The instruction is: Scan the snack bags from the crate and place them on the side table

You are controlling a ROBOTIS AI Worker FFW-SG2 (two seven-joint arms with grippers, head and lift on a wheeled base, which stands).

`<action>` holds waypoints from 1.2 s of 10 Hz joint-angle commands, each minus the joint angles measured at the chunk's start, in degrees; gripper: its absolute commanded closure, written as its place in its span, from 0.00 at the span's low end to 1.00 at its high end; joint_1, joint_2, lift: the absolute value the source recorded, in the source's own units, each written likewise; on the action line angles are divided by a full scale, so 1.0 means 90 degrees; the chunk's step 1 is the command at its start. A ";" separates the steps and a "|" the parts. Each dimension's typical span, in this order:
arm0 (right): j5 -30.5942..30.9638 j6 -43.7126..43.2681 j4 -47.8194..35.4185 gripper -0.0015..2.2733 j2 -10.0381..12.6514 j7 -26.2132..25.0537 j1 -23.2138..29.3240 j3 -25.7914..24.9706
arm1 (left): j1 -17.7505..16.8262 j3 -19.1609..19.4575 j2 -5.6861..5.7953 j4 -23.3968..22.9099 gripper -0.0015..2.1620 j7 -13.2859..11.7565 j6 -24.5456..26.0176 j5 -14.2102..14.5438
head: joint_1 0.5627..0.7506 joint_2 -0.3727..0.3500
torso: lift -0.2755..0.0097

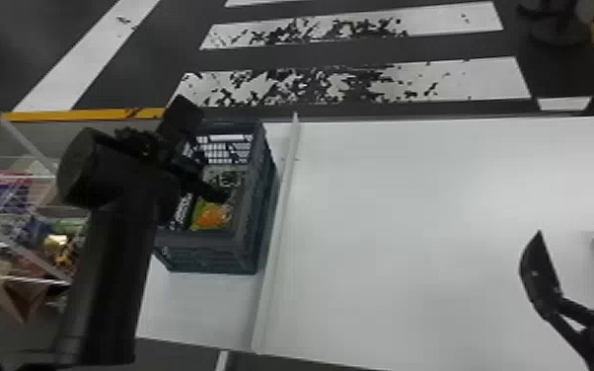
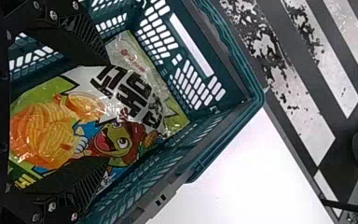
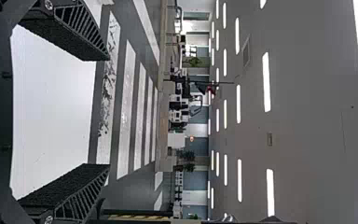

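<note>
1. Blue-grey lattice-walled plastic crate (image 1: pixel 207 254): one.
2. Glossy green, white and orange snack bag (image 2: pixel 46 135): at least one; full number hidden.
3. Flat white table surfaces (image 1: pixel 434 222), parted by one long raised white strip (image 1: pixel 274 237): two.
4. Black two-fingered grippers: two, one left gripper (image 1: pixel 202 160), one right gripper (image 1: pixel 540 276).

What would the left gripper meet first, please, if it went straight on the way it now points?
The left gripper, fingers open, would most likely meet the green-and-white snack bag first, with a wall of the crate beyond; how deep the bag lies is unclear.
</note>
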 commanded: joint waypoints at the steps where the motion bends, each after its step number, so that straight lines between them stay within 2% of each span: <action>1: -0.0007 0.0025 0.0003 0.03 -0.0030 0.0000 -0.0021 -0.0008 | -0.0239 -0.0268 -0.0059 0.0484 0.08 0.0042 -0.0014 -0.0185 | 0.70 0.77 | 0.64; 2: -0.0007 0.0044 0.0003 0.03 -0.0039 0.0010 -0.0031 0.0001 | -0.0395 -0.0336 -0.0176 0.0836 0.08 0.0091 -0.0073 -0.0331 | 0.70 0.76 | 0.64; 5: -0.0027 0.0103 0.0003 0.03 -0.0039 0.0088 -0.0051 -0.0018 | -0.0844 -0.0649 -0.0284 0.1725 0.07 0.0326 -0.0073 -0.0478 | 0.70 0.75 | 0.64; 8: -0.0037 0.0103 0.0013 0.03 -0.0039 0.0098 -0.0070 -0.0018 | -0.1137 -0.0785 -0.0313 0.2379 0.05 0.0472 -0.0053 -0.0614 | 0.70 0.75 | 0.64; 10: -0.0037 0.0122 0.0013 0.03 -0.0039 0.0137 -0.0070 -0.0008 | -0.1157 -0.0785 -0.0313 0.2623 0.05 0.0560 -0.0249 -0.0624 | 0.70 0.76 | 0.64; 11: -0.0037 0.0122 0.0013 0.03 -0.0039 0.0166 -0.0070 -0.0008 | -0.1215 -0.0785 -0.0323 0.2848 0.07 0.0667 -0.0268 -0.0585 | 0.70 0.76 | 0.64; 12: -0.0037 0.0122 0.0013 0.03 -0.0039 0.0176 -0.0070 -0.0008 | -0.1371 -0.0805 -0.0342 0.3180 0.15 0.0677 -0.0268 -0.0556 | 0.70 0.77 | 0.64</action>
